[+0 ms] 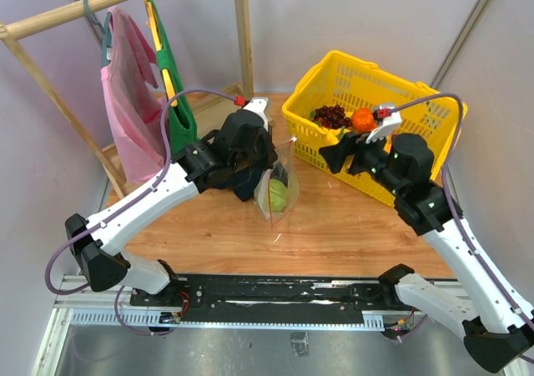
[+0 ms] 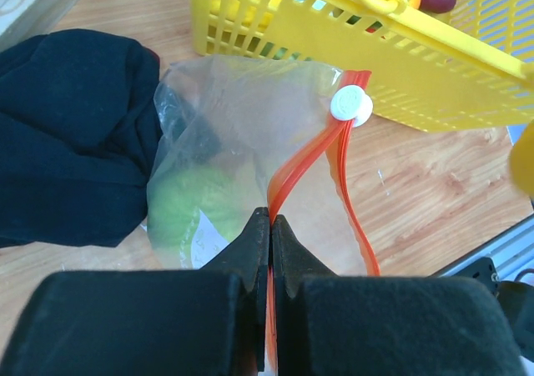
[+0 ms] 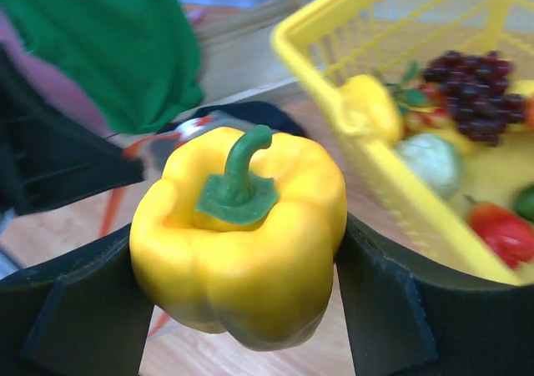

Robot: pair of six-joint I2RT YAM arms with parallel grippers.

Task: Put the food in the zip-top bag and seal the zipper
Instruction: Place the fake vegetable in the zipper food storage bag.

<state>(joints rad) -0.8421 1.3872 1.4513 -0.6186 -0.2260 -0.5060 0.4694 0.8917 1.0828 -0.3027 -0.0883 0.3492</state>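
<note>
The clear zip-top bag (image 2: 242,101) stands on the wooden table with a pale green round food (image 2: 196,209) inside it. Its orange-red zipper (image 2: 304,155) is parted into two strips that meet at a white slider (image 2: 351,105). My left gripper (image 2: 271,218) is shut on the near strip of the zipper, holding the bag (image 1: 279,188) upright. My right gripper (image 3: 238,284) is shut on a yellow bell pepper (image 3: 242,243), stem up, between both fingers (image 3: 392,301). In the top view the right gripper (image 1: 338,155) hangs just right of the bag, beside the basket.
A yellow basket (image 1: 309,92) at the back right holds grapes (image 1: 332,115), an orange piece (image 1: 363,119) and a red tomato (image 3: 501,230). A dark cloth (image 2: 71,134) lies left of the bag. Pink (image 1: 129,101) and green (image 1: 171,84) garments hang on a wooden rack.
</note>
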